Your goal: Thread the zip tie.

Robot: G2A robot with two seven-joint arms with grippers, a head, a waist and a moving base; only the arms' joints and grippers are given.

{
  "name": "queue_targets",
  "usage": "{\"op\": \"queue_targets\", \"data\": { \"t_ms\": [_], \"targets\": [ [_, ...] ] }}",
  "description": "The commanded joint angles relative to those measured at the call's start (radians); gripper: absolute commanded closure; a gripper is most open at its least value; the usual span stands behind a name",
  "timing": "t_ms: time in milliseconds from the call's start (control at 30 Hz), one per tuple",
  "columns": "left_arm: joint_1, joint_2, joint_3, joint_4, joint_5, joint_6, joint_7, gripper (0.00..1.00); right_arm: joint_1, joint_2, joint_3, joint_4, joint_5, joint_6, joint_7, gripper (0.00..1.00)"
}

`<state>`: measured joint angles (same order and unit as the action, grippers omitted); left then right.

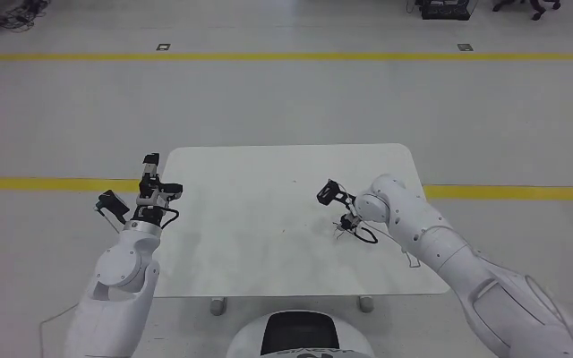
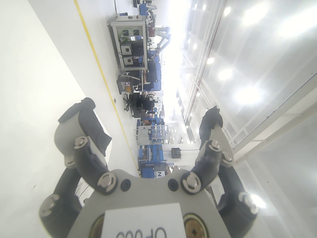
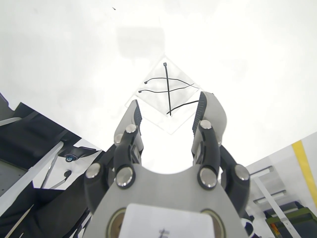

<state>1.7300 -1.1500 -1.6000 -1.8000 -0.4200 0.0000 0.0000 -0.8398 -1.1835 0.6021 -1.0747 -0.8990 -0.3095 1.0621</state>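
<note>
Evidently no threading is done yet: the ties [image 3: 168, 87] lie loose and crossed on a clear plate [image 3: 158, 122], and at least 3 show as open strips, none looped through its own head. The plate rests flat on the bench [image 1: 251, 224], probably to keep the thin black strips gathered in 1 known spot.

The right jaws are at the plate, wide open and empty, with 1 jaw to each side of the pile. That spread suits closing on a single strip, likely the straight tie that lies across the others. At what height they are relative to the plate I cannot tell.

The left jaws are well apart from the plate, at the bench edge farthest from it. They too are wide open and hold nothing, and they point out toward the room. I judge that arm is kept clear so the pick is unobstructed; threading will later need it to hold 1 end.
</note>
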Motion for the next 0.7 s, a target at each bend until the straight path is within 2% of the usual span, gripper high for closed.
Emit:
{"op": "queue_targets", "data": {
  "t_ms": [0, 667],
  "targets": [
    [0.0, 0.0, 0.0, 0.0, 0.0, 0.0, 0.0, 0.0, -0.002, -0.001, 0.002, 0.003, -0.002, -0.002, -0.004, 0.51],
    [0.0, 0.0, 0.0, 0.0, 0.0, 0.0, 0.0, 0.0, -0.007, -0.022, 0.002, 0.051, -0.018, -0.027, -0.034, 0.6]
  ]
}}
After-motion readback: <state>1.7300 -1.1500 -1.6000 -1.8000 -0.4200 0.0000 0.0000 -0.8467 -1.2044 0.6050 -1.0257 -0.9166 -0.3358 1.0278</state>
